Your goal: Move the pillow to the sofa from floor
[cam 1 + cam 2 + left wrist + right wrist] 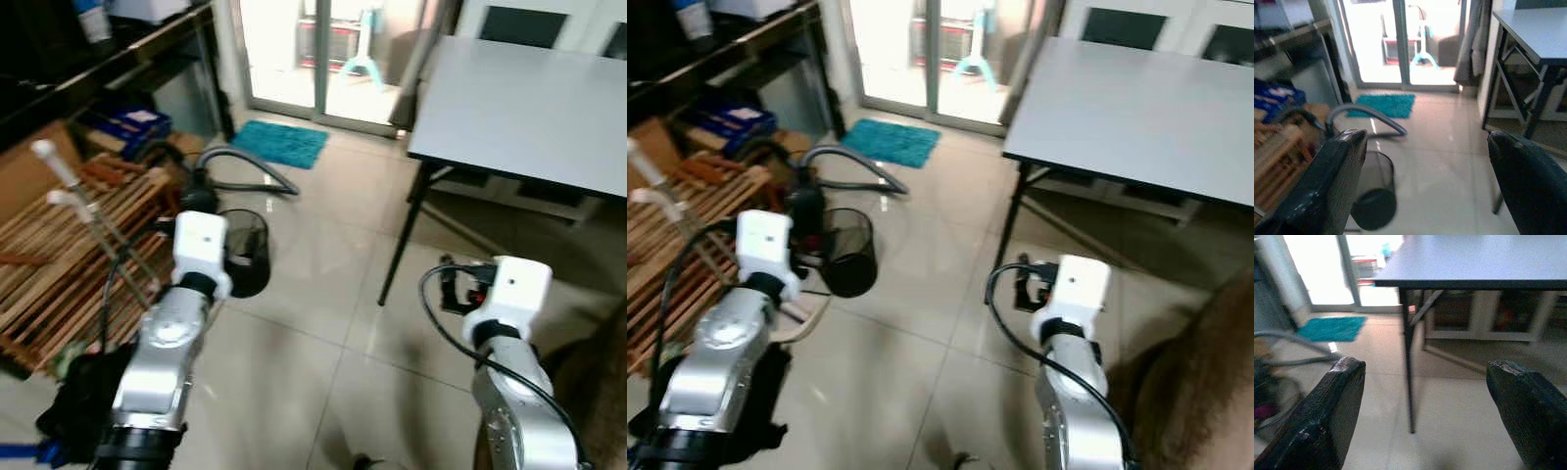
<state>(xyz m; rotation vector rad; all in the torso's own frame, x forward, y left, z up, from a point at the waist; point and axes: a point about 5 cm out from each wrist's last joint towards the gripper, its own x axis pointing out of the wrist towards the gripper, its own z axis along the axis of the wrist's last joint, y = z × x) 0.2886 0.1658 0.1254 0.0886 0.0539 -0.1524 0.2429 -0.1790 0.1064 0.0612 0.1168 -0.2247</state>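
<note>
Two silver robot arms reach forward over a glossy tiled floor [313,294] in a bright room. The left hand [1425,186] hangs in the air with its two black fingers [1327,186] spread wide apart, empty. The right hand [1425,416] is raised the same way, its fingers [1327,416] also wide apart and empty. A grey table [529,108] with dark folding legs stands ahead on the right. A black mesh wastebasket [245,253] sits on the floor just ahead of the left arm, near a grey vacuum hose [245,168]. A teal mat [279,143] lies before glass sliding doors [313,49]. Slatted wooden racks [69,255] lean at the far left under dark shelving. A brown, fuzzy surface [1205,392] fills the lower right corner beside the right arm; whether it is the sofa or the pillow cannot be told.
</note>
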